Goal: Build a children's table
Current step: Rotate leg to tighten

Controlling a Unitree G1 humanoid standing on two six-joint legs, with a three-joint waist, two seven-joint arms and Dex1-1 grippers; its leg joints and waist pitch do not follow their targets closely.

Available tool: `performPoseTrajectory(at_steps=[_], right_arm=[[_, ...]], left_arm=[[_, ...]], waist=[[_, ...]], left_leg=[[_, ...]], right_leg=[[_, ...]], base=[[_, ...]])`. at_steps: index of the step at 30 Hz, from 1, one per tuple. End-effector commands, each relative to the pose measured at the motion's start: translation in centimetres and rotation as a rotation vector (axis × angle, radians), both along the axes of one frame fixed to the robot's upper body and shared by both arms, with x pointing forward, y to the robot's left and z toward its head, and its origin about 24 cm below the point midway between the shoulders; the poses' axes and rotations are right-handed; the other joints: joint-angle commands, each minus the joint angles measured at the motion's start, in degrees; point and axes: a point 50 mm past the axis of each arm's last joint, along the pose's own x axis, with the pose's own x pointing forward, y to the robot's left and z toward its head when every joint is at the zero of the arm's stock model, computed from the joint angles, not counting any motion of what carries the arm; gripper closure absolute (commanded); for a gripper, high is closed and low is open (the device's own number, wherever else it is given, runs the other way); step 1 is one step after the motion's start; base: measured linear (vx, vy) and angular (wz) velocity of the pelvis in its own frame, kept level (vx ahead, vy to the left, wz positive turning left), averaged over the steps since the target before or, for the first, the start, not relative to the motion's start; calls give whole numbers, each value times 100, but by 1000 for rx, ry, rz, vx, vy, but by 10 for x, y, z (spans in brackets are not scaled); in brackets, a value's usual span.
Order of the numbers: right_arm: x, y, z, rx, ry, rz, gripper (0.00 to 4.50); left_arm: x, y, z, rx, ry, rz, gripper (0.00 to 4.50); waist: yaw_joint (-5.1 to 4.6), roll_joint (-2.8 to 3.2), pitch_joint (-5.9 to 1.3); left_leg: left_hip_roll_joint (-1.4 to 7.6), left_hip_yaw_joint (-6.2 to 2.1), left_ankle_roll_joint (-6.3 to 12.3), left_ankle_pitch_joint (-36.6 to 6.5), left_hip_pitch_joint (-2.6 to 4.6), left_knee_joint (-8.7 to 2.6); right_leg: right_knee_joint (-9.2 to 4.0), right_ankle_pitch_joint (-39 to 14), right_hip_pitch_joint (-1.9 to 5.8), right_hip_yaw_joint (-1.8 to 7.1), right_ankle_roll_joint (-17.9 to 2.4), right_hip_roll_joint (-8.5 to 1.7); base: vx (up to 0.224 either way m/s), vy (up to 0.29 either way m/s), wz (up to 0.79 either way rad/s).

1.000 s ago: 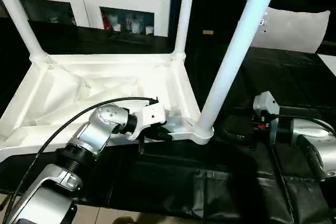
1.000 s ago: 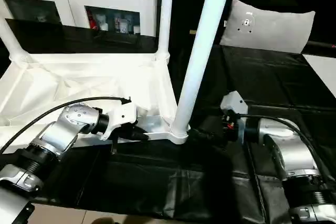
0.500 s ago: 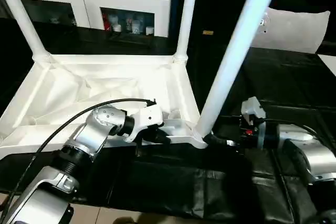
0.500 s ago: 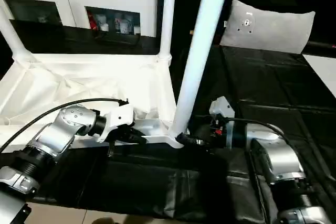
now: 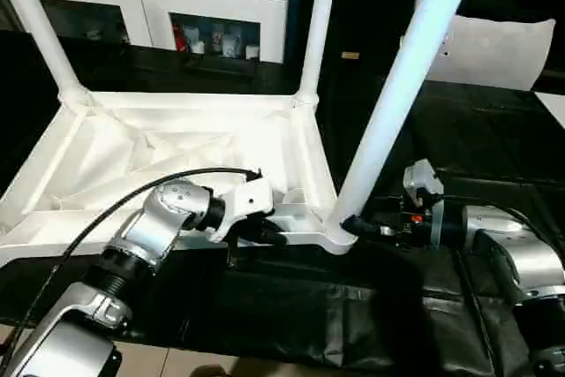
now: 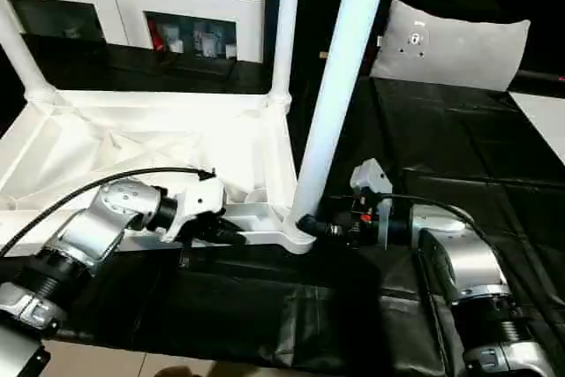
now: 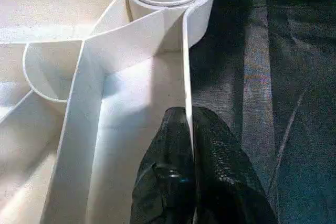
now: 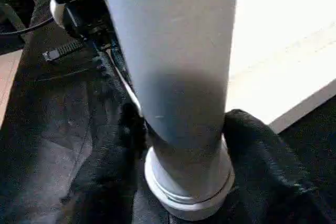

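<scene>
Tabletop (image 5: 177, 143) lay upside down on the black-covered surface (image 5: 291, 315), ribbed underside up, in the left half of the scene. Three legs stood in corner sockets: far-left leg (image 5: 35, 24), far-right leg (image 5: 316, 24), and near-right leg (image 5: 402, 86), the last leaning somewhat to the right. No leg could be seen at the near-left corner.

Left gripper (image 5: 272, 236) was pinched together on the thin near rim of the top, just left of the near-right socket (image 5: 340, 234); the left wrist view showed one finger on each side of the rim wall (image 7: 186, 77). Right gripper (image 6: 311, 225) sat at the base of the near-right leg, with black fingers (image 8: 257, 150) on either side of the tube just above the socket collar. Whether they pressed the tube or only flanked it could not be told.

Handling judgement: thin moulded plastic, so probably light and liable to slide on the sheeting; holding the rim seems sensible to pin it. Rim wall looks flexible, ribs stiffen it. Leg is a smooth tapered tube, likely slippery; best taken low near the collar, where leverage on the socket is smallest. A long leg gripped high could lever the light top over.

White cabinet (image 5: 150, 6) far left, grey pillow (image 6: 450, 41) far right.
</scene>
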Motion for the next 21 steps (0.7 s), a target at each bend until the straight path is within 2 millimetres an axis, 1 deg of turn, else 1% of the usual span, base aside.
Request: performPoseTrajectory(at_steps=[1, 2, 3, 4, 5, 6, 7, 8, 10, 11, 12, 13, 14, 15, 16, 17, 18, 19, 20, 21], right_arm=[[0, 8, -3, -5, 10, 36, 238], [0, 10, -5, -5, 12, 27, 253], [1, 13, -7, -5, 11, -11, 253], [2, 17, -10, -8, 9, -56, 259], [4, 19, -11, -12, 8, -82, 259], [5, 21, -12, -20, 2, -108, 262], [8, 24, -13, -33, 3, -159, 263], [9, 25, -14, -36, 3, -169, 265], [17, 30, -15, -45, 6, -288, 266], [22, 33, -15, -37, 13, -370, 266], [29, 36, -15, -31, 21, -474, 267], [37, 38, -15, -45, 35, -629, 267], [39, 39, -16, -57, 38, -672, 267], [40, 39, -16, -64, 38, -697, 267], [41, 41, -16, -66, 33, -714, 267], [42, 45, -15, -48, 26, -736, 267], [41, 48, -15, -33, 28, -729, 267], [40, 51, -14, -13, 32, -714, 232], [40, 52, -14, -10, 32, -712, 211], [39, 53, -13, -6, 28, -699, 197]], left_arm=[[-1, -7, 2, -13, -14, -18, 450], [-1, -8, 2, -21, -10, -12, 450], [-1, -11, 3, -38, 2, 1, 450], [-2, -14, 4, -51, 15, 17, 450], [-1, -16, 4, -56, 20, 28, 450], [-1, -18, 5, -59, 20, 36, 450], [-1, -23, 5, -65, 25, 66, 450], [-1, -24, 5, -66, 26, 72, 450], [2, -34, 6, -101, 24, 140, 450], [4, -40, 8, -118, 20, 174, 450], [6, -47, 10, -133, 17, 209, 450], [10, -58, 13, -149, 15, 255, 450], [10, -62, 13, -152, 15, 269, 450], [11, -64, 14, -155, 14, 280, 450], [12, -67, 15, -159, 10, 294, 450], [15, -75, 16, -165, -3, 323, 450], [15, -77, 16, -168, -9, 330, 450], [16, -79, 16, -170, -17, 335, 450], [16, -79, 16, -170, -18, 335, 450], [16, -79, 16, -166, -25, 333, 450]], waist=[[-3, 8, -371], [-8, -6, -368], [-13, 4, -361], [-26, 11, -349], [-41, 21, -335], [-58, 14, -328], [-71, 10, -329], [-84, 14, -313], [-106, 16, -318], [-144, 32, -320], [-159, 20, -327], [-213, 15, -328], [-245, 4, -339], [-273, 10, -344], [-287, 3, -340], [-279, 12, -354], [-279, 8, -359], [-268, 9, -369], [-266, 2, -376], [-246, 11, -387]], left_leg=[[227, -54, 190, -939, 12, -393], [226, -52, 193, -938, 8, -393], [232, -57, 171, -952, 10, -403], [235, -57, 144, -993, 16, -412], [227, -65, 108, -1128, 19, -420], [223, -70, 79, -1182, 17, -431], [213, -80, 40, -1223, 12, -437], [217, -81, 15, -1318, 37, -444], [216, -93, -7, -1337, 47, -447], [217, -104, -59, -1302, 25, -461], [202, -101, -54, -1316, 16, -453], [198, -107, -104, -1276, 11, -460], [179, -110, -132, -1219, 14, -446], [170, -104, -107, -1178, 10, -437], [169, -92, -76, -1166, 6, -435], [170, -82, -23, -1119, 12, -419], [166, -73, 6, -1058, 1, -417], [174, -71, 45, -950, -4, -415], [171, -68, 73, -883, -15, -411], [176, -68, 110, -738, -18, -410]], right_leg=[[-433, -1468, 330, 295, -993, -510], [-435, -1484, 331, 294, -992, -510], [-435, -1540, 328, 294, -986, -516], [-442, -1623, 310, 294, -979, -514], [-478, -1895, 306, 285, -926, -521], [-494, -2056, 312, 281, -874, -523], [-516, -2294, 321, 278, -768, -529], [-551, -2508, 293, 280, -692, -526], [-570, -2635, 283, 280, -628, -527], [-551, -2558, 289, 284, -640, -522], [-557, -2556, 295, 275, -630, -515], [-543, -2523, 292, 277, -639, -513], [-547, -2523, 295, 269, -615, -510], [-550, -2474, 292, 276, -605, -511], [-561, -2434, 288, 286, -598, -506], [-547, -2277, 285, 297, -617, -505], [-541, -2157, 289, 305, -631, -499], [-514, -1876, 297, 309, -692, -492], [-500, -1729, 314, 310, -717, -487], [-460, -1426, 329, 311, -787, -482]], base=[[0, 0, 0], [0, 0, 0], [0, 0, 0], [0, 0, 0], [0, 0, 0], [0, 0, 0], [0, 0, 0], [0, 0, 0], [0, 0, 0], [0, 0, 0], [0, 0, 0], [0, 0, 0], [0, 0, 0], [0, 0, 0], [0, 0, 0], [0, 0, 0], [0, 0, 0], [0, 0, 0], [0, 0, 0], [0, 0, 0]])
